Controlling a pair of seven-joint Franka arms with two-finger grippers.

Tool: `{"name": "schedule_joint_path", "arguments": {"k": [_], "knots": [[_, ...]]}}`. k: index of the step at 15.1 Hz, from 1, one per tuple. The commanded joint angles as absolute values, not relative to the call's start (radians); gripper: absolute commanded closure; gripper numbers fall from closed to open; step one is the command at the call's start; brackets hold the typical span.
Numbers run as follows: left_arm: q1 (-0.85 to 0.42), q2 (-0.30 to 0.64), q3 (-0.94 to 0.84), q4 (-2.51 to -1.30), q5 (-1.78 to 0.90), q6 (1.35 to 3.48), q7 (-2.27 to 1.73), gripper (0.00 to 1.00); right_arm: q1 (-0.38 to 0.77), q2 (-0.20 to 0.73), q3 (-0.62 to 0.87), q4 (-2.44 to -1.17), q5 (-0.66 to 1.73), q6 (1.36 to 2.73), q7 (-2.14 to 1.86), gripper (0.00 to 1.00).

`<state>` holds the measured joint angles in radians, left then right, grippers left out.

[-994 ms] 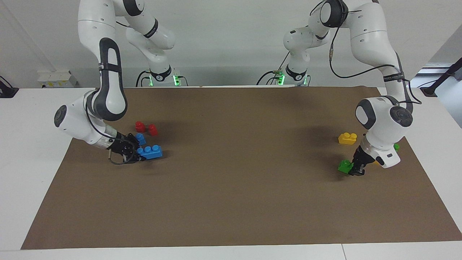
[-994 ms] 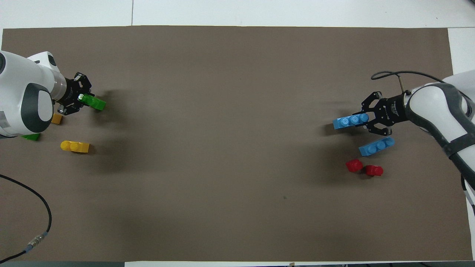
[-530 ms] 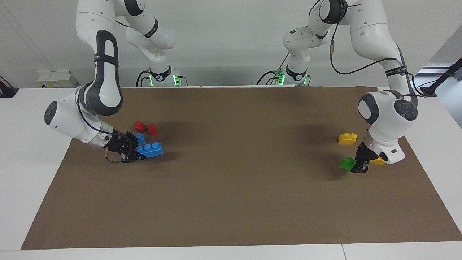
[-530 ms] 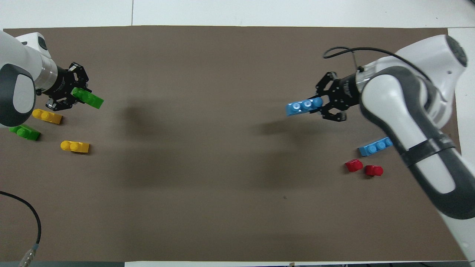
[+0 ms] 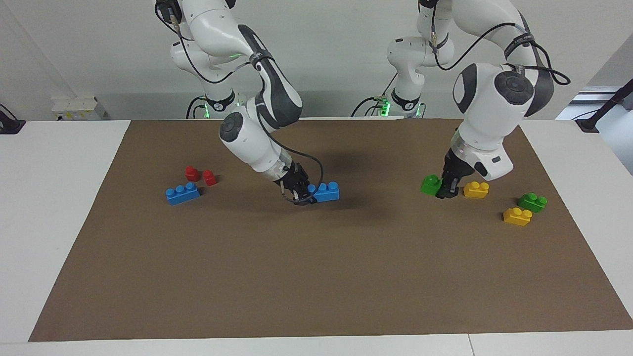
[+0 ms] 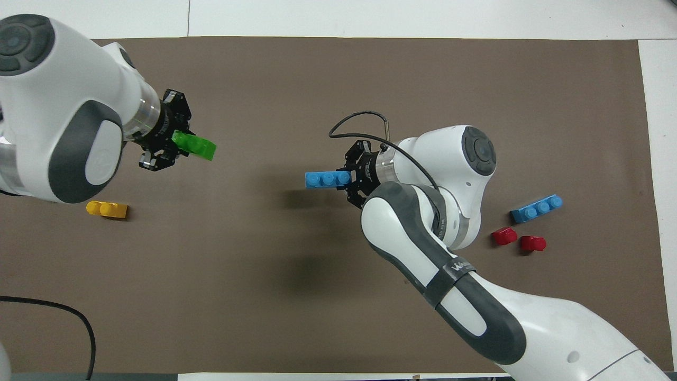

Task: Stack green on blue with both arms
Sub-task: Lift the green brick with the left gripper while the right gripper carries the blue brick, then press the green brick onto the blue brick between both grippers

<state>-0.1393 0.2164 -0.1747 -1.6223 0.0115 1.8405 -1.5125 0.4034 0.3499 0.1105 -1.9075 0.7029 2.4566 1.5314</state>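
Note:
My right gripper is shut on one end of a blue three-stud brick and holds it level, a little above the middle of the brown mat; it also shows in the overhead view with the brick. My left gripper is shut on a green two-stud brick above the mat, between the middle and the left arm's end; the overhead view shows this gripper and brick too. The held bricks are well apart.
A second blue brick and two red bricks lie at the right arm's end. A second green brick and two yellow bricks lie at the left arm's end. The brown mat covers the table.
Both arms have lifted their bricks and carried them from the ends of the mat toward its middle. The right arm moved much farther than the left.

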Motion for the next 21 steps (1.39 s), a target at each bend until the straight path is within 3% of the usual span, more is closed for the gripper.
{"name": "schedule_joint_path", "arguments": {"k": [1, 6, 13, 21], "knots": [[-0.213, 0.181, -0.161, -1.686, 0.002, 1.886, -1.665, 1.0, 0.442, 0.382, 0.104, -1.936, 0.759, 2.532, 1.545, 1.0], [-0.337, 0.13, -0.156, -1.884, 0.027, 2.164, -1.887, 1.0, 0.48, 0.419, 0.101, -1.95, 0.759, 2.585, 1.612, 1.0], [-0.426, 0.178, -0.158, -1.945, 0.168, 2.264, -2.149, 1.0, 0.494, 0.426, 0.103, -2.019, 0.759, 2.689, 1.612, 1.0], [-0.491, 0.268, -0.158, -1.944, 0.276, 2.312, -2.267, 1.0, 0.494, 0.425, 0.103, -2.037, 0.759, 2.701, 1.614, 1.0]]}}
